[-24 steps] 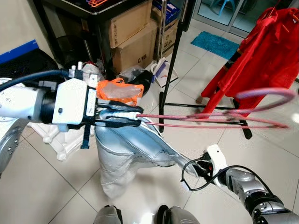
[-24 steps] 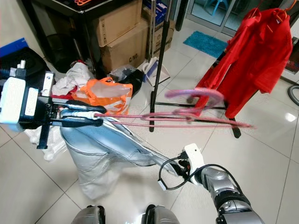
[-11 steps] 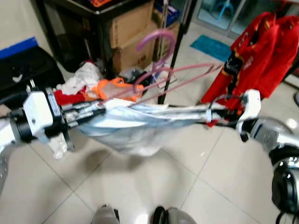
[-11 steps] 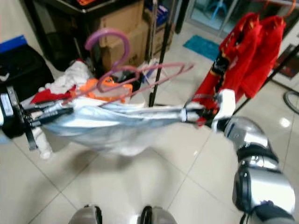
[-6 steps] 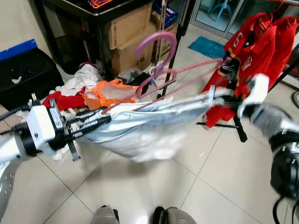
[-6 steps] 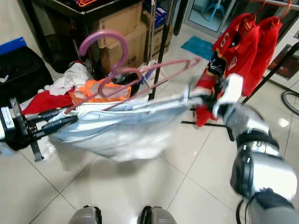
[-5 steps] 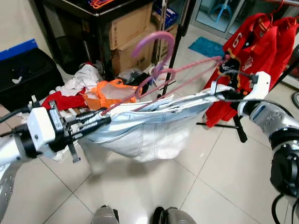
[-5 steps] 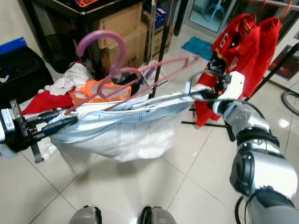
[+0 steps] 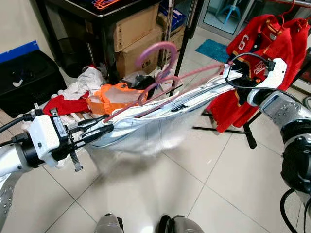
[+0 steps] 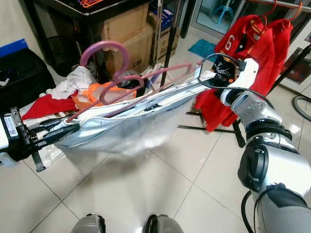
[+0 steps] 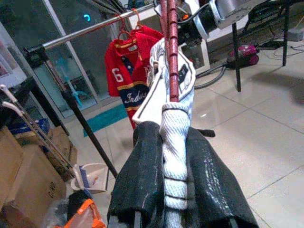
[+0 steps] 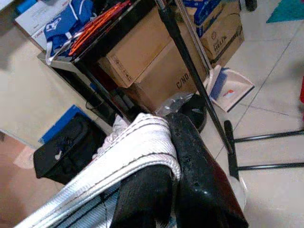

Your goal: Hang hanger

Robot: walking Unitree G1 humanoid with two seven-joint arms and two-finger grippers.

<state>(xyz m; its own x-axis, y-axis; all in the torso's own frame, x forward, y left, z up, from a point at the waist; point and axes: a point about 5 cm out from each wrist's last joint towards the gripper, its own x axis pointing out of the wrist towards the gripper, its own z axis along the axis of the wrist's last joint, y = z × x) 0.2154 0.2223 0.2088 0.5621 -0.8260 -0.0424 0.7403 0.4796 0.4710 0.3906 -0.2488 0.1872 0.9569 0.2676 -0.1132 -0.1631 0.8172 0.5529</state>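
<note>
Right gripper point(image 9: 228, 74) has climbed since half a second back, and the pale denim garment point(image 9: 146, 131) now stretches into a tauter, shallower band between the two arms, its hanging belly blurred.

Left gripper point(image 9: 99, 130) sits low on the robot's left, fingers clamped shut on one end of the garment together with the tip of the pink hanger point(image 9: 160, 73). The left wrist view shows the denim edge and hanger bar pinched between both black fingers point(image 11: 137, 190). Right gripper is also closed on the opposite denim edge, seen wrapped over its fingers point(image 12: 199, 175) in the right wrist view, high and near the red jerseys point(image 9: 257, 63) on the clothes rail point(image 11: 90, 29).

Hanger lies along the top of the garment, hook point(image 10: 104, 56) rising free above the middle, well short of the rail.

Handling judgement — denim is soft and fairly heavy, so it sags and swings; the hanger is light, stiff and thin, likely to twist or slip inside the cloth. Hold at both ends seems sound — the hook needs to stay upright to catch the rail.
</note>
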